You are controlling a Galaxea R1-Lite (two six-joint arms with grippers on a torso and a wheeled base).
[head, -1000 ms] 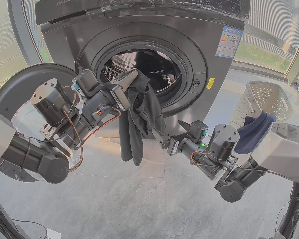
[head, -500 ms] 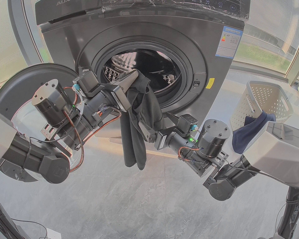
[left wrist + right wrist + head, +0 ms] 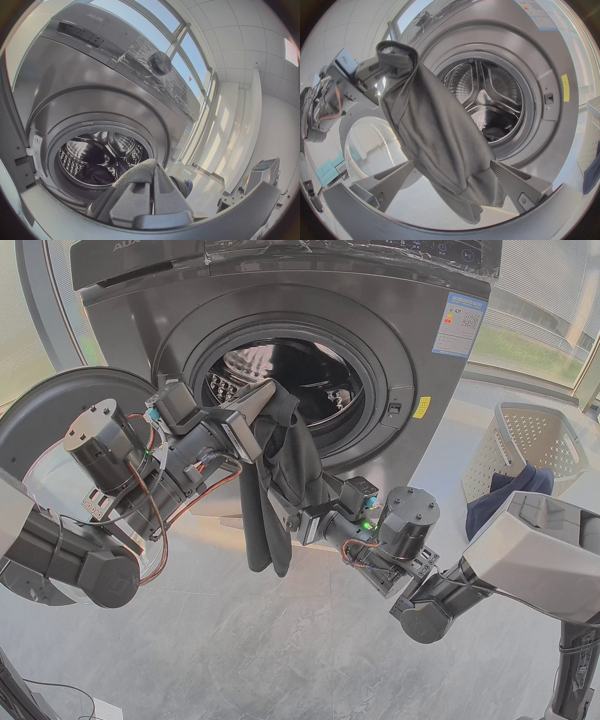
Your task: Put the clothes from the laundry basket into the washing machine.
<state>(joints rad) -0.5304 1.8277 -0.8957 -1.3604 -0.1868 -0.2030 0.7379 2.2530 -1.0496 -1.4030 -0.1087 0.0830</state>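
Note:
A dark grey garment point(image 3: 281, 471) hangs from my left gripper point(image 3: 265, 393), which is shut on its top fold just in front of the washing machine's drum opening point(image 3: 300, 377). In the left wrist view the left gripper point(image 3: 153, 170) pinches the grey cloth point(image 3: 137, 172). My right gripper point(image 3: 453, 170) is open, one finger on each side of the garment's point(image 3: 437, 125) lower part. In the head view the right gripper point(image 3: 292, 493) sits against the hanging cloth. A dark item point(image 3: 493, 132) lies inside the drum.
The washer's round door point(image 3: 56, 396) stands open at the left, behind my left arm. A white laundry basket point(image 3: 531, 440) stands on the floor at the right with a blue cloth point(image 3: 506, 490) draped over its rim. Grey tiled floor lies in front.
My right arm has swung left, bringing its open fingers from beside the garment to around its lower part. The left arm and garment stay almost still.

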